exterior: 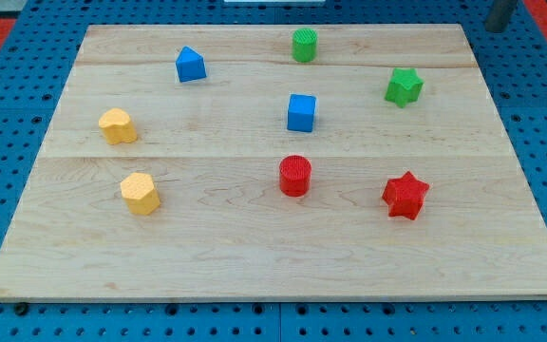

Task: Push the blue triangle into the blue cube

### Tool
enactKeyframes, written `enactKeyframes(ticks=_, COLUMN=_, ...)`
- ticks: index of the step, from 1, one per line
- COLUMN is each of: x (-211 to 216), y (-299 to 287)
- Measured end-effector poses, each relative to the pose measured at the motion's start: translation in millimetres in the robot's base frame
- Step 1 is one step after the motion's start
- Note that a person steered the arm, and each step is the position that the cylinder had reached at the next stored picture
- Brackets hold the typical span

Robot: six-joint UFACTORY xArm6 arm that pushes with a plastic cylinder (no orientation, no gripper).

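Note:
The blue triangle (190,65) sits at the board's upper left. The blue cube (301,112) stands near the middle, to the right of the triangle and lower in the view. They are well apart, with bare wood between them. My rod enters at the view's top right corner, and my tip (494,28) is just past the board's top right corner, far from both blue blocks.
A green cylinder (304,45) is at top centre and a green star (403,86) at upper right. A red cylinder (294,176) and a red star (405,196) are lower down. Two yellow blocks (118,125) (141,193) are at the left. The wooden board (273,266) lies on blue pegboard.

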State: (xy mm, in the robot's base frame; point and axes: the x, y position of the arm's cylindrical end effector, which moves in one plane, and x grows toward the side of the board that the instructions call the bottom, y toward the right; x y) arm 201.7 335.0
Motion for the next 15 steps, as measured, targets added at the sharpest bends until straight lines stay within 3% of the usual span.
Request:
enactKeyframes(ticks=3, x=-0.3, y=1.8)
enactKeyframes(ticks=5, x=-10.4, y=-52.0)
enactKeyframes(ticks=8, x=-9.3, y=-193.3)
enactKeyframes(ticks=10, x=-9.9, y=-233.1)
enactKeyframes(ticks=11, x=-9.5, y=-329.8)
enactKeyframes(ticks=13, x=-6.7, y=-452.0)
enactKeyframes(ticks=15, x=12.5, y=-488.8)
